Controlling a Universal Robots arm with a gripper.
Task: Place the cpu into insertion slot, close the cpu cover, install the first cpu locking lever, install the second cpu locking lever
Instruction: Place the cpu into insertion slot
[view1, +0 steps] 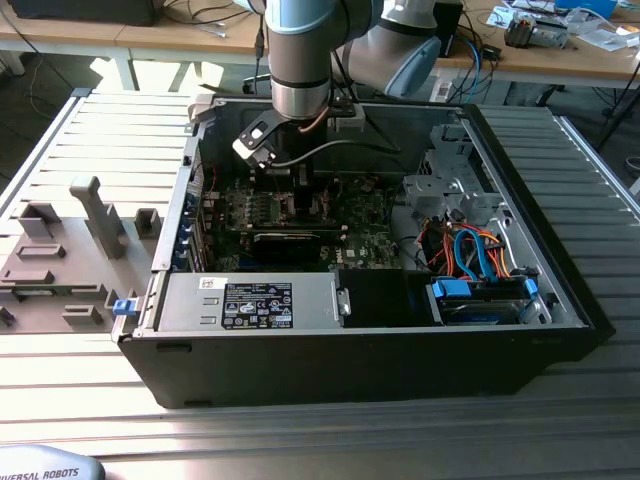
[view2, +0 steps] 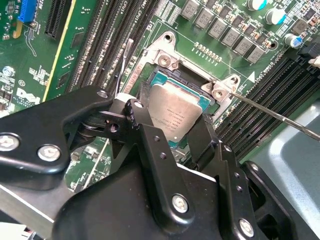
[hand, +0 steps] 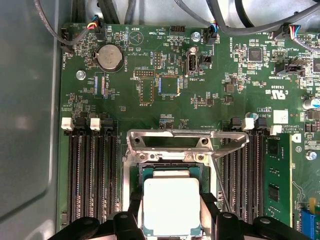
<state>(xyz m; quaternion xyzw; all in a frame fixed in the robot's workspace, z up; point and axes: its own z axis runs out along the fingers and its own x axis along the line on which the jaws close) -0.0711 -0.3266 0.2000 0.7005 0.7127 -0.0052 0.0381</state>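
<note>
cpu (hand: 171, 202) — silver-topped chip, gripped on two opposite edges by the narrowed gripper (view2: 171, 120) | location: directly over the insertion slot (hand: 170, 171); whether it is fully seated cannot be told | cpu cover (hand: 220, 140): stood upright, clear of the slot | handling advice: chip to be kept level, squared to the slot, lowered straight without force

The cpu (hand: 171, 205) has a silver-grey top with faint dark print, and the jaws beside it are matte black. The cpu cover (hand: 172, 133) is bright silvery metal. The circuit board (hand: 210, 107) is green, speckled with small silver and black parts. Its long memory slots (hand: 92, 175) are black with white clips. In the exterior view, orange and blue cables (view1: 470, 247) lie inside the black computer case (view1: 350, 365), which sits on a ribbed pale grey bench (view1: 120, 130).
</note>
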